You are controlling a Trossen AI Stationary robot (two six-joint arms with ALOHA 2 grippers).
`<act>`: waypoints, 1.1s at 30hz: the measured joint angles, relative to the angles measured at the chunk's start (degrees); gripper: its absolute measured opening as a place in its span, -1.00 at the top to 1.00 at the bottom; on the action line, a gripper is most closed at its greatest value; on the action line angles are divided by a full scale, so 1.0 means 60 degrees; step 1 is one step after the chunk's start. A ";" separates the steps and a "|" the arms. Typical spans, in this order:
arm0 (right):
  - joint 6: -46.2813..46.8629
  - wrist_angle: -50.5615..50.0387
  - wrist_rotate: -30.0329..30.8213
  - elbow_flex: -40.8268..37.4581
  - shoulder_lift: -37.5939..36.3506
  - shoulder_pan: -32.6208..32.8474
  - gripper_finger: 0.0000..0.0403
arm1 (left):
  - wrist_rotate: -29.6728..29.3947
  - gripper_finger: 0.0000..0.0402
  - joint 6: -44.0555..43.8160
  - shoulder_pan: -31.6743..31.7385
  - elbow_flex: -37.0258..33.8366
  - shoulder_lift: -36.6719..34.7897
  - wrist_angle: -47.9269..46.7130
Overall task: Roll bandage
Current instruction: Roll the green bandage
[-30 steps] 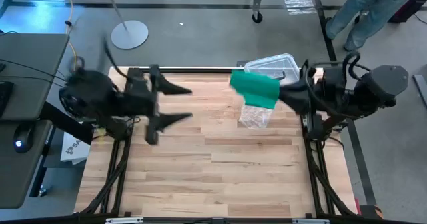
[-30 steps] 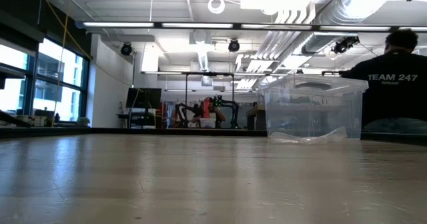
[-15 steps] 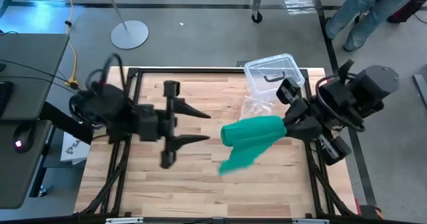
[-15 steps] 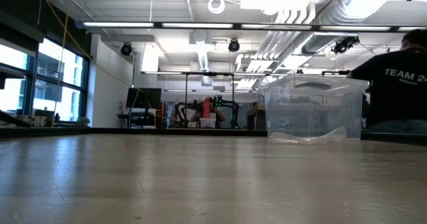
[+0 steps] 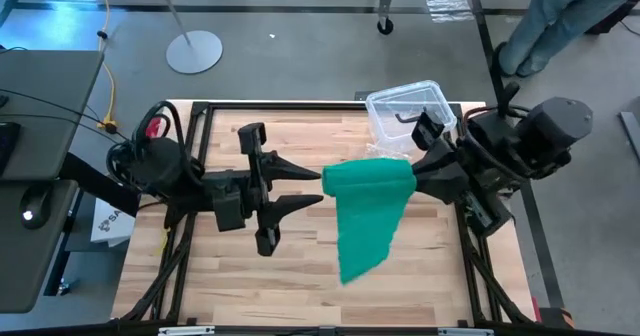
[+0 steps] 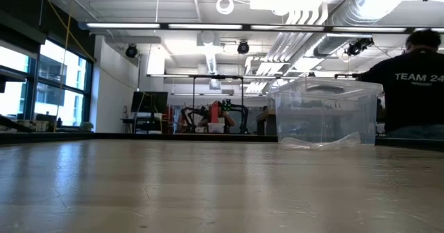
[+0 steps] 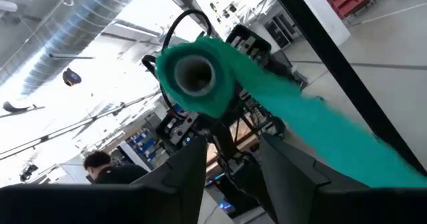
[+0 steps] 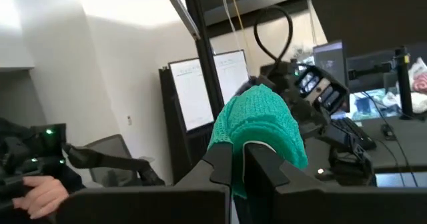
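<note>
Above the middle of the wooden table my right gripper stays clamped on the partly rolled green fabric bandage, its tail hanging loose, while my half-open, empty left gripper nears, so most rolling remains.

The bandage hangs from the right claw, the left claw just beside it.

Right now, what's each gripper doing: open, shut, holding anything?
Left gripper: open, fingertips at the near end of the bandage, not gripping it.
Right gripper: shut on the bandage, holding it above the table with its loose end hanging down.
</note>
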 joint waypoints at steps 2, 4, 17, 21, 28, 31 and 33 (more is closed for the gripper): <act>0.0111 -0.0095 0.0005 0.0000 0.0054 -0.0023 0.96 | -0.0016 0.36 0.0000 -0.0009 0.0000 0.0000 -0.0042; 0.0310 -0.0208 0.0019 0.0000 0.0091 -0.0074 0.96 | -0.0017 0.37 -0.0002 -0.0016 0.0000 0.0000 -0.0045; 0.0668 -0.0781 0.0477 0.0000 0.0134 -0.0148 0.96 | -0.1080 0.37 0.0081 -0.0621 0.0000 -0.0007 -0.0292; 0.0884 -0.1082 0.0676 0.0000 0.0130 -0.0276 0.96 | -0.1160 0.37 0.0237 -0.0679 0.0004 -0.0011 -0.0220; 0.1051 -0.1110 0.0711 0.0000 0.0126 -0.0416 0.96 | -0.1522 0.37 0.0200 -0.0407 0.0007 0.0010 -0.0346; 0.1079 -0.1113 0.0711 0.0000 0.0123 -0.0416 0.96 | -0.1566 0.37 0.0014 -0.0355 0.0007 0.0015 -0.0408; 0.1015 -0.1113 0.0721 0.0000 0.0123 -0.0414 0.96 | -0.1816 0.37 0.0000 -0.0391 0.0007 0.0015 -0.0412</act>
